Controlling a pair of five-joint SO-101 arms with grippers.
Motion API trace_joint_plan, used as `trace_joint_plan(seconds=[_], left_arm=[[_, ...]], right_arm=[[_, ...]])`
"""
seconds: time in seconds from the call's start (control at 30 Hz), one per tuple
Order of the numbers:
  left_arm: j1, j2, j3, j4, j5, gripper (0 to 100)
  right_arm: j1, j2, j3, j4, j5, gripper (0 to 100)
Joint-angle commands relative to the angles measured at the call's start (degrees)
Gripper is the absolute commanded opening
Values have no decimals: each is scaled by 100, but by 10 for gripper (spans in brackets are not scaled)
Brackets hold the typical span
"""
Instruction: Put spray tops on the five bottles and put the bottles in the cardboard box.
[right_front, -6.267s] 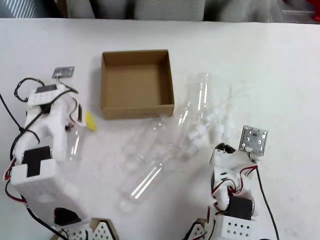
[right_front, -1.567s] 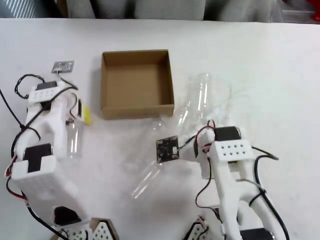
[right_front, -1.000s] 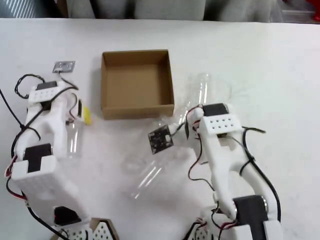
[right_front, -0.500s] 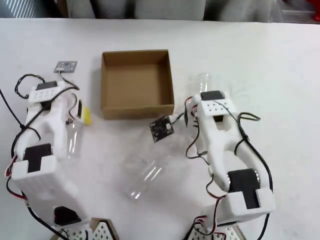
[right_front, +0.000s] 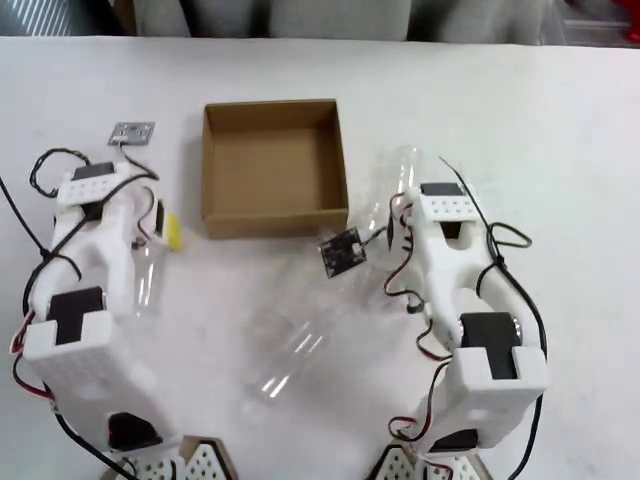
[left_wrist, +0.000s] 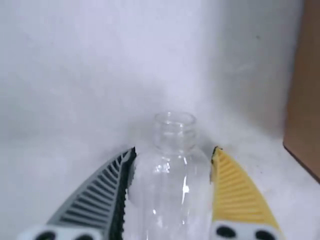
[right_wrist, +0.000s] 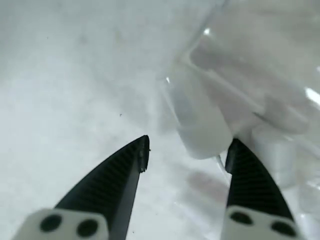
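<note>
At frame left, left gripper (left_wrist: 172, 150) is clamping a clear bottle (left_wrist: 170, 190). Right gripper (right_wrist: 187, 145) is hanging spread apart by a spray top (right_wrist: 200, 127), lower right of cardboard box (right_front: 275, 222).

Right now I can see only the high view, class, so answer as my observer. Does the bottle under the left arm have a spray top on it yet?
Observer: No. In the left wrist view the bottle has an open neck with no spray top on it.
Operator: Is the left gripper holding it?
Observer: Its fingers sit against both sides of the bottle, one grey and one yellow.
Operator: And the right gripper?
Observer: The right wrist view shows its fingers apart, closed on nothing. What looks like a white spray top lies just ahead of them.
</note>
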Motion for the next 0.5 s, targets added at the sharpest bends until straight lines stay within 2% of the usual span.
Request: trace_joint_plan(seconds=[0.0, 0.27, 0.47], left_arm=[[-13, -31, -264, -114, -53, 102], [-13, -31, -264, -114, -53, 102], [-13, -31, -264, -114, -53, 102]], right_arm=[[-127, 4, -149, -22, -246, 229], [-523, -637, 9, 13, -747, 229], [-831, -1314, 721, -22, -730, 229]])
